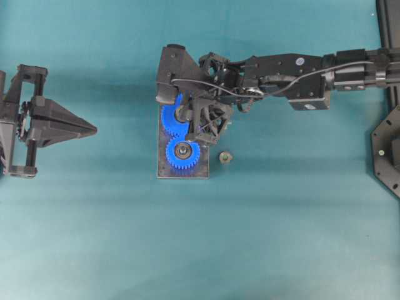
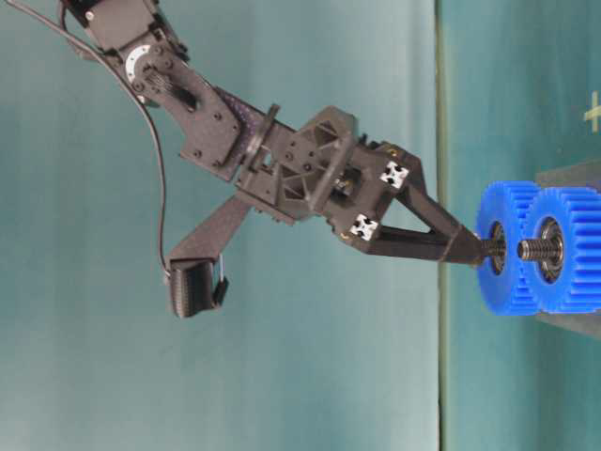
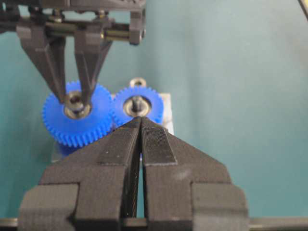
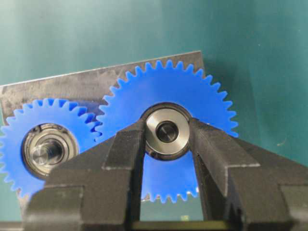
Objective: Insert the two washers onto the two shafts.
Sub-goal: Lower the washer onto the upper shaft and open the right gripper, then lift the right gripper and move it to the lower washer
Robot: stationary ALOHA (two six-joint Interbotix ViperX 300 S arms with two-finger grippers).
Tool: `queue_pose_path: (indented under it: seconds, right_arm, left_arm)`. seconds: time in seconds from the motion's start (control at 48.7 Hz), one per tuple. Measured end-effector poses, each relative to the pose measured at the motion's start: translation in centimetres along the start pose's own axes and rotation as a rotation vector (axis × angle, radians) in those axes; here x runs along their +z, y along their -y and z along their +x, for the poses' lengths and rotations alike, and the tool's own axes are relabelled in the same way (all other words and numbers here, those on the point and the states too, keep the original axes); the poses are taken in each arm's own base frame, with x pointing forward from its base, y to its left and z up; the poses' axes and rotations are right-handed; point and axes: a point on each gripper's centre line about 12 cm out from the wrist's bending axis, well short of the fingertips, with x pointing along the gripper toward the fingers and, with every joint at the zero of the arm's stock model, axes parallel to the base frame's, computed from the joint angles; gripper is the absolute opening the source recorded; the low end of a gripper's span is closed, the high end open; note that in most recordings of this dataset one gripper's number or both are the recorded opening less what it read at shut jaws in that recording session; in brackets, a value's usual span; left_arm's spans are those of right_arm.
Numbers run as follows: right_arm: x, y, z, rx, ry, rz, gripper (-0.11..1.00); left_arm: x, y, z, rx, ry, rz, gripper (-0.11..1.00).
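Observation:
My right gripper is shut on the silver washer, with one fingertip on each side of its rim. The washer sits right over the hub of the larger blue gear, and the dark end of the shaft shows through its hole. From the table-level view the right gripper points down at that gear. In the overhead view the right gripper hangs over the far gear. My left gripper rests shut at the table's left, apart from the parts.
A second blue gear with its own threaded shaft meshes beside it on the grey base plate. A small nut lies on the teal table just right of the plate.

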Motion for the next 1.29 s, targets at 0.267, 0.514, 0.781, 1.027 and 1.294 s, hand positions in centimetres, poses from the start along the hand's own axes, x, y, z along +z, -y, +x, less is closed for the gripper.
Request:
queue_pose_path:
  seconds: [0.267, 0.514, 0.781, 1.027, 1.294]
  right_arm:
    - [-0.1, 0.0, 0.2, 0.000, -0.026, 0.000, 0.33]
    - [0.0, 0.0, 0.1, 0.000, -0.017, 0.000, 0.33]
    - [0.2, 0.1, 0.0, -0.004, -0.014, -0.002, 0.77]
    - [1.2, 0.1, -1.6, -0.001, 0.054, -0.003, 0.81]
    - [0.9, 0.2, -4.6, -0.003, 0.088, -0.001, 0.81]
  left_arm:
    - [-0.1, 0.0, 0.0, 0.000, 0.000, 0.002, 0.01]
    - [-0.1, 0.0, 0.0, 0.000, 0.000, 0.000, 0.01]
    - [-0.1, 0.0, 0.0, 0.000, 0.000, -0.002, 0.01]
    - [0.0, 0.0, 0.0, 0.000, 0.002, -0.002, 0.01]
    - [-0.1, 0.0, 0.0, 0.000, 0.000, -0.006, 0.01]
